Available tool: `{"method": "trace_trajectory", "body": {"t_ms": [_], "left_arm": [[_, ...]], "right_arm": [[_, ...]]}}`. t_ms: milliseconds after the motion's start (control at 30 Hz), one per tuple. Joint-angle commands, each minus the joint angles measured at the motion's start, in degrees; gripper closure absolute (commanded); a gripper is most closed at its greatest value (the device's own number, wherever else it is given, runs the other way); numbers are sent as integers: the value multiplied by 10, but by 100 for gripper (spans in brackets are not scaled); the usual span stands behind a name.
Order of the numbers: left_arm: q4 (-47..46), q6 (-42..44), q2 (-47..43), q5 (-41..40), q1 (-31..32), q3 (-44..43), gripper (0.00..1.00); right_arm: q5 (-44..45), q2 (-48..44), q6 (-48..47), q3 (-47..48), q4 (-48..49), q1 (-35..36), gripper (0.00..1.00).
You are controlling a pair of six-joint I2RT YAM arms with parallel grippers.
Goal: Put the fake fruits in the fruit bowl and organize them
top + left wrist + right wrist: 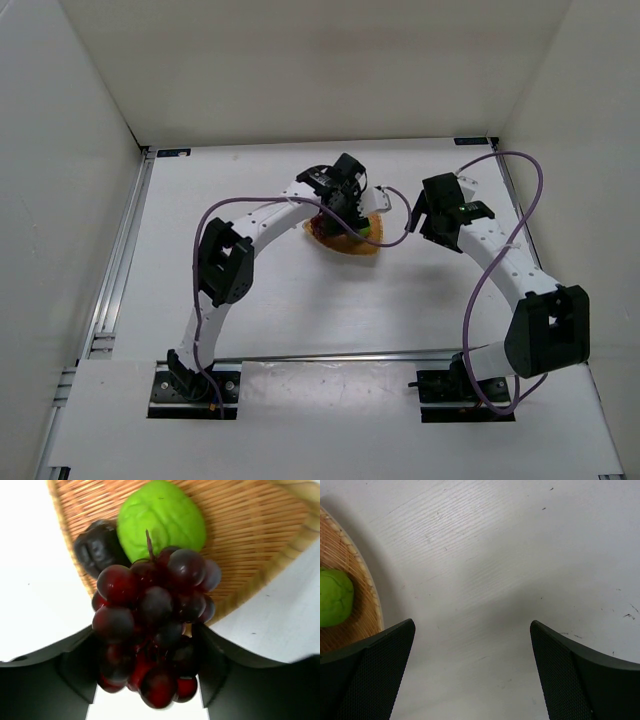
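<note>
- I am releasing the grape bunch (pixel 150 625) in the left gripper (pixel 147 675), whose fingers are opening around the lower berries on both sides and are still partly drawn in around that bulk.
- The right gripper (pixel 470 670) is hanging wide open and empty over bare bench (pixel 300 310), just to the right of the fruit bowl (pixel 250 540).
- The bowl is sitting toward the far edge of the bench, roughly midway between the left and right edges. The green fruit (pixel 162 517) and the blackish lumpy fruit (pixel 97 547) are lying side by side inside it.
- The bunch is hanging over the bowl's near rim, with its stem end reaching in toward the green fruit and its lower half looking to be outside the weave.
- Risk: as I let go here, I am expecting the bunch to tip back off the rim onto the bench, since so much of it seems to be outside.
- Risk: the berries are glossy, round and loosely clustered, so the grip may be slipping between them rather than biting.
- Risk: pushing further in could be nudging the smooth green fruit, which looks ready to roll on the shallow dish.
- The bowl is tan, finely woven wicker, ribbed, with a thicker braided rim. The green fruit is creased like a leaf, and the dark one is wrinkled and matte.
</note>
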State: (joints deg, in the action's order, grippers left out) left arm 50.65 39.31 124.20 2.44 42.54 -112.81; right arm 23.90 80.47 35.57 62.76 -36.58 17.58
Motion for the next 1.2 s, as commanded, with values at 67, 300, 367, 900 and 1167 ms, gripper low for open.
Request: {"method": "trace_trajectory", "body": {"t_ms": [67,300,367,900,1167], "left_arm": [[43,12,-26,44,18,-6,3],[56,-8,-26,58,35,-40,0],[62,-15,-33,58,41,-68,0],[-57,-220,-297,-104,-118,95,0],[-56,-336,-389,-207,-365,277,0]], "right_arm": [[17,-20,7,-1,1,-4,0],[17,-26,7,-6,1,-4,0],[11,-26,7,-11,1,-4,0],[-112,-44,-14,-65,1,-59,0],[-139,-100,-22,-112,1,-144,0]]}}
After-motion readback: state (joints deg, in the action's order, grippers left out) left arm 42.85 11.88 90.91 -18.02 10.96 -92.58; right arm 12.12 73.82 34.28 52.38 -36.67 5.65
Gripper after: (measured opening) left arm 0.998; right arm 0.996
